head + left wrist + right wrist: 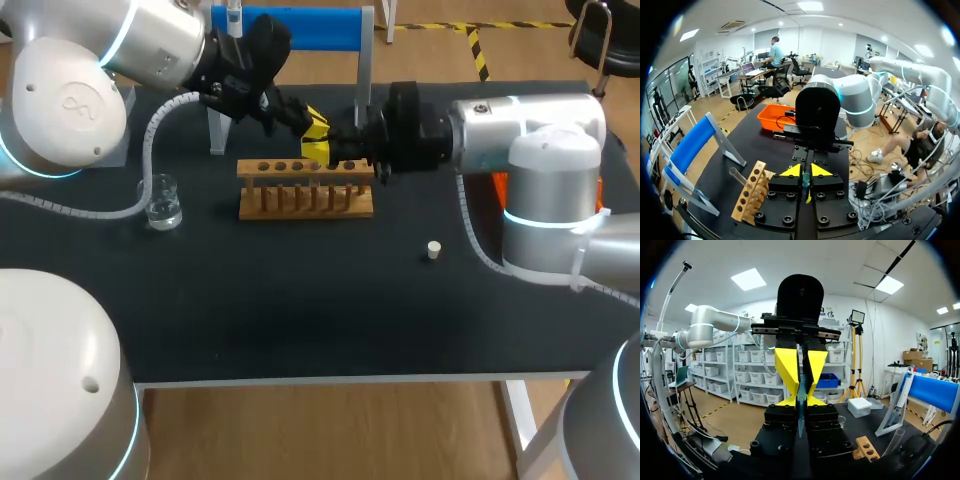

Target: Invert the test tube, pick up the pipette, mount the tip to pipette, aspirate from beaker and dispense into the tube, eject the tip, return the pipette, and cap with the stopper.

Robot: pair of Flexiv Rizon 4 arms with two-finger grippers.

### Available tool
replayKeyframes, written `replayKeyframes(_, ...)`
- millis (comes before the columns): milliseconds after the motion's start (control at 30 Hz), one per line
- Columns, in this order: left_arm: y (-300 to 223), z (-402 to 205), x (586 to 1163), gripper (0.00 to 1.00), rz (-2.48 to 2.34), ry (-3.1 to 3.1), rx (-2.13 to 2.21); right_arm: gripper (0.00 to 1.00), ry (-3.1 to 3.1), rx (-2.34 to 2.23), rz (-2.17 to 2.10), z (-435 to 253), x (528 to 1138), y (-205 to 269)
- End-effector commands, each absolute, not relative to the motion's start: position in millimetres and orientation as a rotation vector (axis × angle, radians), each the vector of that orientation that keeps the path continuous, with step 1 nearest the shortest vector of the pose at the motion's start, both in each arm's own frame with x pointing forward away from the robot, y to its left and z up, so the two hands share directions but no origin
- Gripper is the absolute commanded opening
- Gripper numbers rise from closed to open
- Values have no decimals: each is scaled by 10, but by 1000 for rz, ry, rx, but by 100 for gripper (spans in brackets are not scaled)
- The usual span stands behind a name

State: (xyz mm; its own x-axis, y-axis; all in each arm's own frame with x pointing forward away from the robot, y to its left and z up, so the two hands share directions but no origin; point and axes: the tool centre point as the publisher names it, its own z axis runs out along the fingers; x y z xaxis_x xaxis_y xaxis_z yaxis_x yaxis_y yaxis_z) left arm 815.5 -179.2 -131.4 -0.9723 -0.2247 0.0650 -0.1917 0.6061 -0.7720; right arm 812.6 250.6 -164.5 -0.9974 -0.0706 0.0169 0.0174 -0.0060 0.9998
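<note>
Test tube [895, 441] stands near the middle of the wooden rack [305, 188], its long axis upright; I cannot tell which end is up. The black tabletop [300, 310] lies open in front of the rack. Both arms reach in above the rack, the right level and the left slanting down, and the left gripper [805, 171] and right gripper [800, 402] meet tip to tip. Each is pinched together, holding something thin and clear. The beaker [161, 204] stands well off the rack's left end, the stopper [433, 250] off its right.
</note>
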Motion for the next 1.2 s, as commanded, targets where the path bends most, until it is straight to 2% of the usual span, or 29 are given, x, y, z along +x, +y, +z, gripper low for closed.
replayKeyframes(33, -1786, -1299, 8148, 0, -1325, 2784, -362, 0, -2168, 63, -2185, -1657, 8127, 2504)
replayKeyframes(67, -1786, -1299, 8148, 39, -1325, 2784, -362, 0, -2169, 64, -2185, -1659, 8126, 2500)
replayKeyframes(100, -1786, -1299, 8148, 100, -1325, 2784, -362, 0, -2169, 64, -2185, -1661, 8125, 2497)
replayKeyframes(333, -1786, -1299, 8148, 100, -1325, 2784, -362, 0, -2171, 74, -2176, -1721, 8113, 2362)
replayKeyframes(1200, -1786, -1299, 8148, 100, -1325, 2784, -362, 0, -2223, 75, -2141, -2427, 8233, 1056)
